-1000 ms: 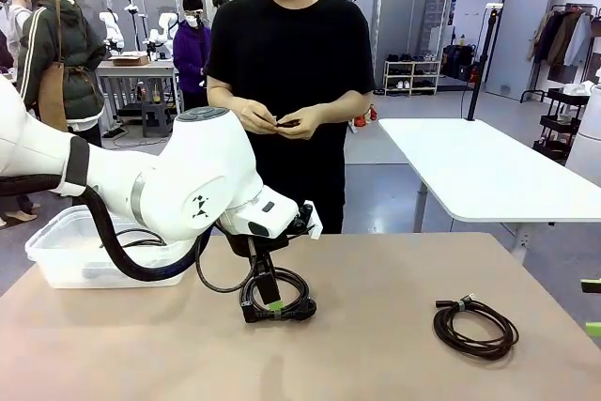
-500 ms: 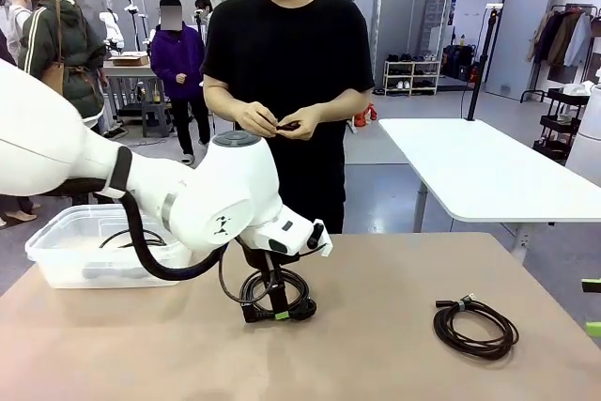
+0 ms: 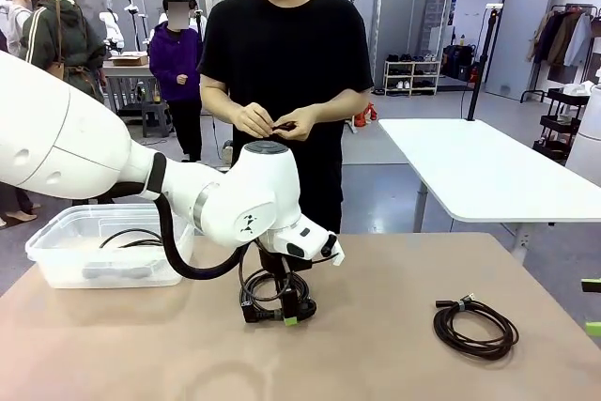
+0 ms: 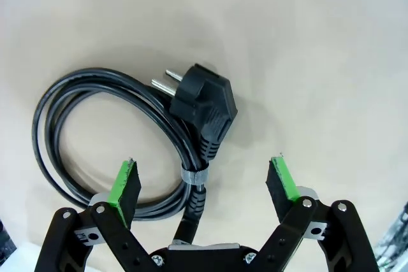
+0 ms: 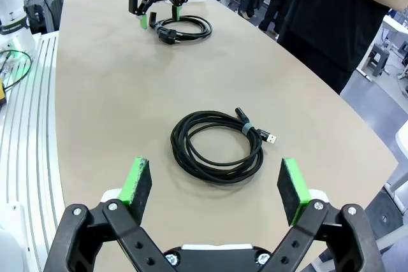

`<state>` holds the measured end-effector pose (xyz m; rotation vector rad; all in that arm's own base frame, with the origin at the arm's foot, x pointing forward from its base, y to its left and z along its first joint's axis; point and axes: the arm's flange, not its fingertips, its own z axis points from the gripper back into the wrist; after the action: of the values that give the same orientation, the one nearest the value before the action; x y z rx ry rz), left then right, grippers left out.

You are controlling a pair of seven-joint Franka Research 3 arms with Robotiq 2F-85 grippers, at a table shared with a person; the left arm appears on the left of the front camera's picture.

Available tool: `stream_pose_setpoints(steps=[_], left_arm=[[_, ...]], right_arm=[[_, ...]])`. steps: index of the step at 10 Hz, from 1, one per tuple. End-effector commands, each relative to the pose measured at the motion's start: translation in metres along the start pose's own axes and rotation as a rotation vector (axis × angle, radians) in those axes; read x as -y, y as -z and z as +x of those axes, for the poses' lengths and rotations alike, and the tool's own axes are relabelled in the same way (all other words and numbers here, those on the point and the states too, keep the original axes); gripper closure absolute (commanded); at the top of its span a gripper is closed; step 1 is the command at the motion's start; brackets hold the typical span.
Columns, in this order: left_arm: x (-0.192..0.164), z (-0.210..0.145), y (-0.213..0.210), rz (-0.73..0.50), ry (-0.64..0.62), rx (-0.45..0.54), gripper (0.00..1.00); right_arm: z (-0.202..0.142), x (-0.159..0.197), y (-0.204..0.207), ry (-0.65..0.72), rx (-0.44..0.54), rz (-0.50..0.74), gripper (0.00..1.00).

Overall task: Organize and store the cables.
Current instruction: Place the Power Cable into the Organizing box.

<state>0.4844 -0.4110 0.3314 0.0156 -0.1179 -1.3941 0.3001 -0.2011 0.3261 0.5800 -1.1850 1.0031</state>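
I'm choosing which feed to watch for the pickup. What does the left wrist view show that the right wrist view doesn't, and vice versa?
Left wrist view: the power cord up close, with its two plug pins and its grey tie, which lies between the pads of the open left gripper.
Right wrist view: a second coiled cable in front of the open right gripper, and the person at the table's edge.
Shared: the power cord's coil lying on the tan table.

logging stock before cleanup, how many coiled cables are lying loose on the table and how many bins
coiled cables loose on the table: 2 (plug cable, usb cable)
clear bin: 1
total: 3
black cord inside the bin is left out, since too little of it shows to count
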Motion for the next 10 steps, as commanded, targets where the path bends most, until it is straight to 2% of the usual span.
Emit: stream_pose_setpoints(steps=[1,10], left_arm=[[-0.005,0.000,-0.001,-0.008,0.013,-0.060,0.00],[-0.016,-0.009,0.018,-0.049,0.084,-0.069,0.00]], right_arm=[[0.004,0.001,-0.001,0.006,0.007,-0.009,0.00],[0.004,0.001,-0.001,0.006,0.007,-0.009,0.00]])
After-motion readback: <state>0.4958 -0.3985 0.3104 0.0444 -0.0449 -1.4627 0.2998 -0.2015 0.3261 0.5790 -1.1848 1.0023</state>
